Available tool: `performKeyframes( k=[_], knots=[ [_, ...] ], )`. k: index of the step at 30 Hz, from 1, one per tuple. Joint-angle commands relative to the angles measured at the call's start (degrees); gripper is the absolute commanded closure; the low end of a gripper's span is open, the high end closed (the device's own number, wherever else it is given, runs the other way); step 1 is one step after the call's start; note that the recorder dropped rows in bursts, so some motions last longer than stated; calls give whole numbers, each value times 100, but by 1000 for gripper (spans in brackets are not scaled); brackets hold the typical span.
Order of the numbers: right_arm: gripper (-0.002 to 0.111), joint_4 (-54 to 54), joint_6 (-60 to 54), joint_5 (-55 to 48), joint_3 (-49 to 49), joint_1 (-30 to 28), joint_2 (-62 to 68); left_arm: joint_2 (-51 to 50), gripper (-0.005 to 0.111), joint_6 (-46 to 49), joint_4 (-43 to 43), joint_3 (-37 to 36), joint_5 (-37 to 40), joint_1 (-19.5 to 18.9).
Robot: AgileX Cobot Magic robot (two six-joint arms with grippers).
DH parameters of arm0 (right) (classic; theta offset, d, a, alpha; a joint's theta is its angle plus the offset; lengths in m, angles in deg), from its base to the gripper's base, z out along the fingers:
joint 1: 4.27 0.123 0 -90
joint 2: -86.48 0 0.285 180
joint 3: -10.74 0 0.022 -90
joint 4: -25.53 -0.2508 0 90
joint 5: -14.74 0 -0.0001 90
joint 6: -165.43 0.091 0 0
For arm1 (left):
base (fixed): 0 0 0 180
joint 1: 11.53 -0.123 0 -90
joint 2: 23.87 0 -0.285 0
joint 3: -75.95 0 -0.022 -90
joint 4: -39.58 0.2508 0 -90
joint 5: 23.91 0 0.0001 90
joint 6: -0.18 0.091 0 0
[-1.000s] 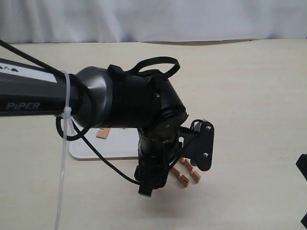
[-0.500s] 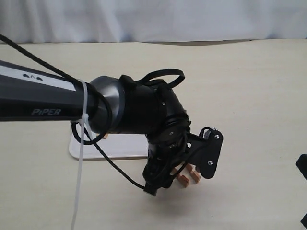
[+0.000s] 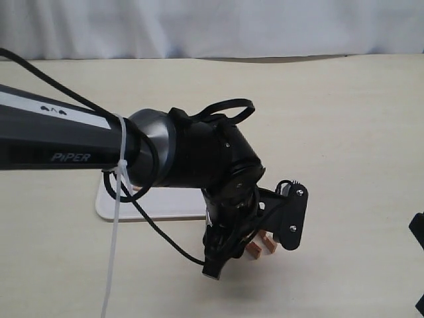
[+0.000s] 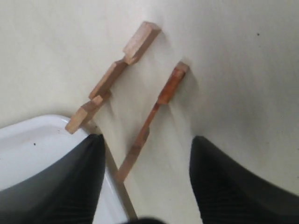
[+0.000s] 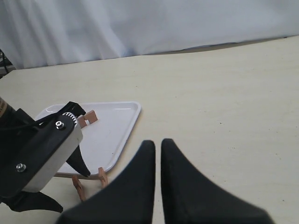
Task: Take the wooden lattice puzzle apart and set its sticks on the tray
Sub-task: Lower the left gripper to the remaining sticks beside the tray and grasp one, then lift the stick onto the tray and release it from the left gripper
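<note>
No assembled lattice puzzle shows, only separate sticks. Two reddish-brown notched sticks lie side by side on the table just off the tray's corner: one (image 4: 114,77) further from my fingers, the other (image 4: 152,116) reaching in between them. My left gripper (image 4: 147,139) hangs open over them, one finger above the white tray's (image 4: 28,149) rim, holding nothing. In the exterior view the same two sticks (image 3: 262,246) peek out under the left wrist. A third stick (image 5: 87,117) lies on the tray (image 5: 119,126). My right gripper (image 5: 157,145) is shut and empty, well away from the sticks.
The left arm (image 3: 99,142) reaches across the middle and hides most of the tray (image 3: 152,205) in the exterior view. A dark part (image 3: 417,232) sits at the right edge. A white curtain (image 5: 140,23) backs the beige table.
The left arm has shifted right and dropped lower, and its wrist has turned, bringing its open fingers down over the two sticks beside the tray. The sticks have not moved.
</note>
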Motion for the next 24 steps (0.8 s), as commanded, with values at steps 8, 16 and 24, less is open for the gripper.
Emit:
performKeyframes(
  k=[8,16,24],
  knots=[
    [104,11,-41,-4,-9,0,-22,-125,54,11,-166,15,41,43],
    [104,11,-41,-4,-9,0,-22,-265,54,-3,-166,15,-159,43],
    [104,11,-41,-4,-9,0,-22,-302,88,-3,-154,15,-144,43]
  ],
)
